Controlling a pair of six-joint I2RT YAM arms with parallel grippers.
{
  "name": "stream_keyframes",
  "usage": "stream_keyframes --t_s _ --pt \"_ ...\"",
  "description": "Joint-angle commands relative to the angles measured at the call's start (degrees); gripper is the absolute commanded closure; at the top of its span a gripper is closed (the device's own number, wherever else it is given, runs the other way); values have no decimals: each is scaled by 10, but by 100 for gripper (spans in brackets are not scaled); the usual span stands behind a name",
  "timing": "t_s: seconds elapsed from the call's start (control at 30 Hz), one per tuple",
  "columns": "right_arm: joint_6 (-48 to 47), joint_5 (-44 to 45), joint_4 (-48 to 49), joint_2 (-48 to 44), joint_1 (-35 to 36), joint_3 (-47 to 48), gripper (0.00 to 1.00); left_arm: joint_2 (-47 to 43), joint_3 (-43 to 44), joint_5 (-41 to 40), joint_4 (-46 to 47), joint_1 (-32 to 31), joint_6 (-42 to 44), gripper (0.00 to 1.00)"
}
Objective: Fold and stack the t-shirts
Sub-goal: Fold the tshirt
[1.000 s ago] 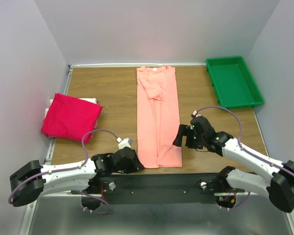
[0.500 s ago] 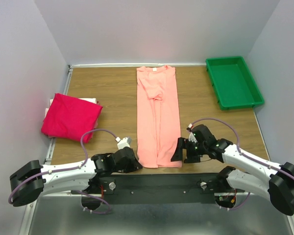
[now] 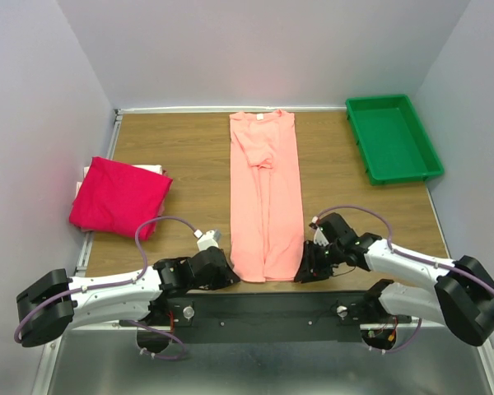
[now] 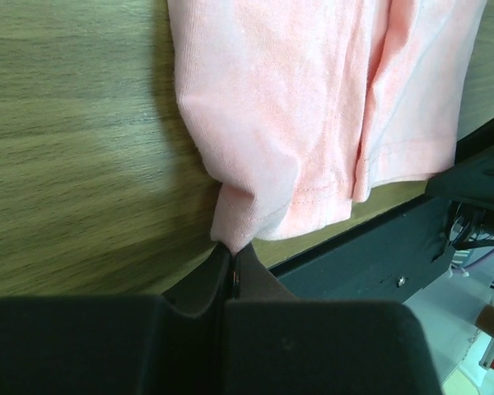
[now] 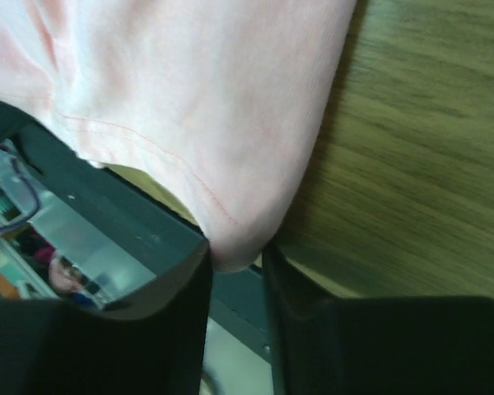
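A salmon t-shirt (image 3: 265, 197) lies folded into a long strip down the middle of the table, collar at the far end. My left gripper (image 3: 228, 276) is shut on its near left corner; in the left wrist view the cloth (image 4: 296, 99) bunches up where the jaws (image 4: 232, 251) pinch it. My right gripper (image 3: 303, 271) sits at the near right corner. In the right wrist view the hem corner (image 5: 206, 99) pokes between its jaws (image 5: 235, 263), which stand partly closed with a gap between them. A magenta-red t-shirt (image 3: 119, 197) lies folded at the left edge.
A green plastic tray (image 3: 391, 140) stands at the far right corner. The wooden table (image 3: 189, 156) ends at a black rail just under both grippers. White walls enclose the left, far and right sides.
My right gripper has moved down and toward the near edge to the shirt's near right corner, and its jaws have narrowed around it. My left jaws have closed on the left corner.
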Motion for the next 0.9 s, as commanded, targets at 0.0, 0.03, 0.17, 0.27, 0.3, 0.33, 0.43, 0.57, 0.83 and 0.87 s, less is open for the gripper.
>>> stream_keyframes --t_s 0.0,0.03,0.17,0.27,0.3,0.33,0.43,0.57,0.83,0.87 --pt "-11 -1 5 21 4 -2 71 1 5 -25 16 -3 9 100" --pt "-13 4 5 25 4 1 76 -1 5 -25 19 -3 11 100" --pt "-27 27 6 31 4 26 100 -2 14 -33 30 -3 26 100" --pt "-34 42 5 30 4 56 100 -2 32 -48 34 -2 40 100" --pt "-37 49 5 29 4 64 100 -2 37 -53 34 -3 42 100" --pt "-39 56 5 26 4 80 99 -1 50 -62 26 -2 42 100" --pt "-44 95 5 20 3 118 100 5 77 -101 23 0 52 100" --pt "-42 166 4 25 3 158 100 38 121 -141 17 19 92 100" --pt "-42 324 5 69 3 251 100 145 240 -143 48 116 211 100" --pt "-42 344 5 79 3 261 100 166 252 -148 55 122 230 100"
